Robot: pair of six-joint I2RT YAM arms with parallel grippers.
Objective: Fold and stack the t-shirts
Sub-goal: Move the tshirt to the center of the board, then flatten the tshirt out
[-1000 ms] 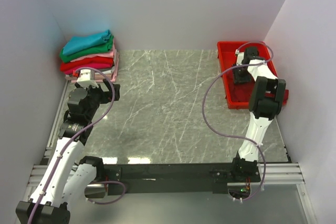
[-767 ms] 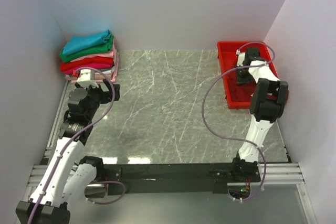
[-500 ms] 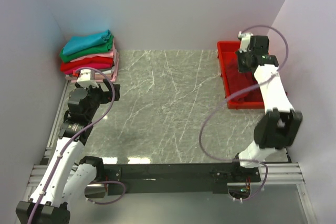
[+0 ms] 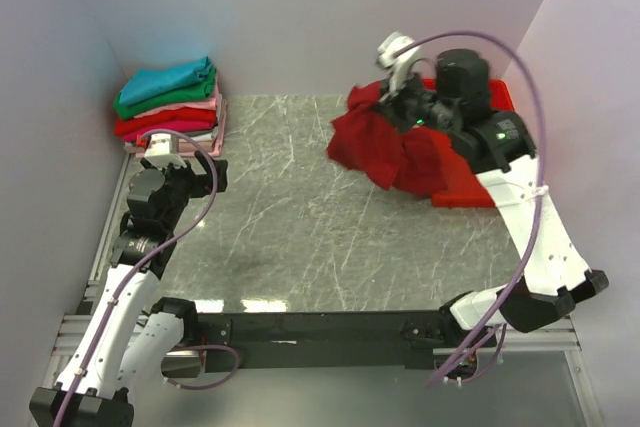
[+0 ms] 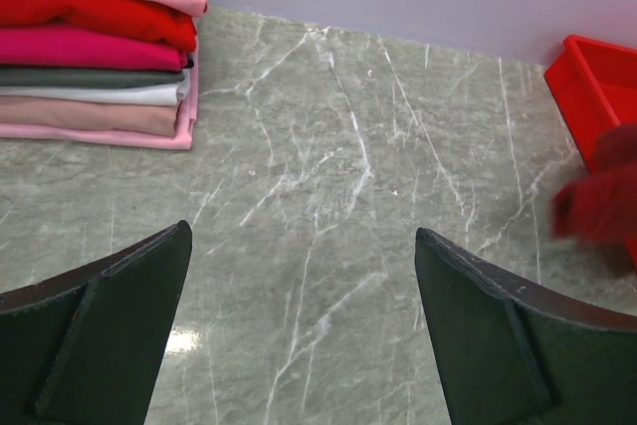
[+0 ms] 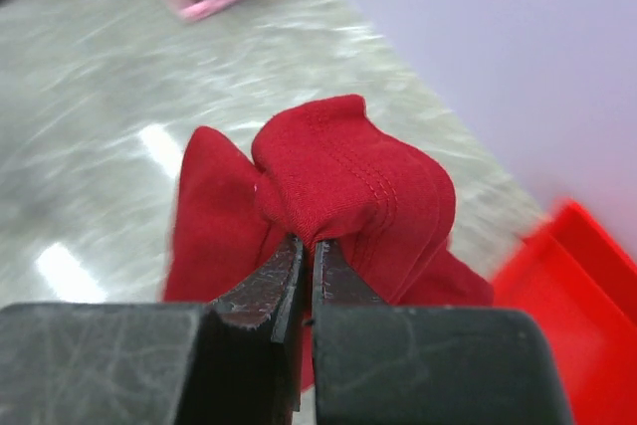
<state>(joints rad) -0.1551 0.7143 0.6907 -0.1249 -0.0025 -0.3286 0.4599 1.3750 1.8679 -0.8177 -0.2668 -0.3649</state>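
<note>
The dark red t-shirt hangs bunched from the right gripper, jaws pinched tight on a fold, over the tabletop's far right corner. Its outline is lost in the folds, and it and the arm hide most of the red tray. The left gripper gapes wide, holding nothing, near the stack of folded t-shirts in the far left corner, its top cut off in the left wrist view. The tabletop is glossy grey-green marble between 3 pale walls.

The bench is glossy, veined grey stone-look. The dark red shirt is soft matt cloth with a stitched seam. The tray is smooth shiny plastic. The right pincer looks matt black and scuffed.
</note>
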